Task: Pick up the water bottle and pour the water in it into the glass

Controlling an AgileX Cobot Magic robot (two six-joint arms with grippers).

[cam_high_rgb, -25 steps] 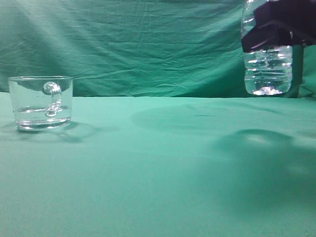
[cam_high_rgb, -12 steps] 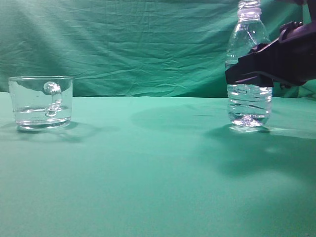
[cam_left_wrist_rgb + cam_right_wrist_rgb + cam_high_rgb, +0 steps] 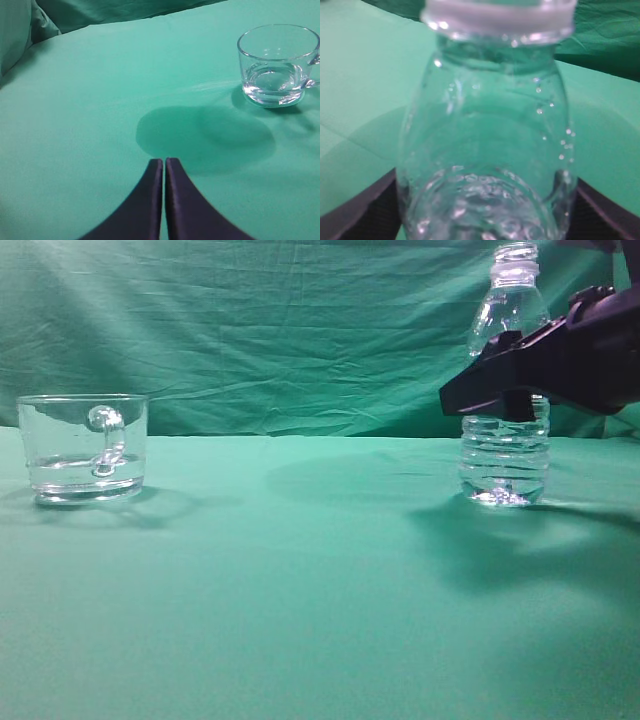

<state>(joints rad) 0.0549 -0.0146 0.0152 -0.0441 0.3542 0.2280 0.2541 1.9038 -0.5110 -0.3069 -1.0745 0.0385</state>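
The water bottle [image 3: 505,455] stands upright and capless on the green cloth at the right. It looks almost empty, with droplets inside, and it fills the right wrist view [image 3: 485,150]. My right gripper [image 3: 455,398] is open, its black fingers flanking the bottle's middle closely on both sides. The glass [image 3: 82,445] sits at the far left, handle toward the camera, with water [image 3: 80,478] low in it. In the left wrist view the glass [image 3: 277,65] is at the upper right. My left gripper [image 3: 164,161] is shut and empty above the cloth, well short of the glass.
A green cloth [image 3: 300,590] covers the table, and a wrinkled green backdrop [image 3: 300,330] hangs behind it. A wide stretch of bare cloth lies between the glass and the bottle.
The bottle came down from mid-air at the upper right and now stands on the cloth. The right gripper's fingers have since spread wide around it. The glass has not moved.
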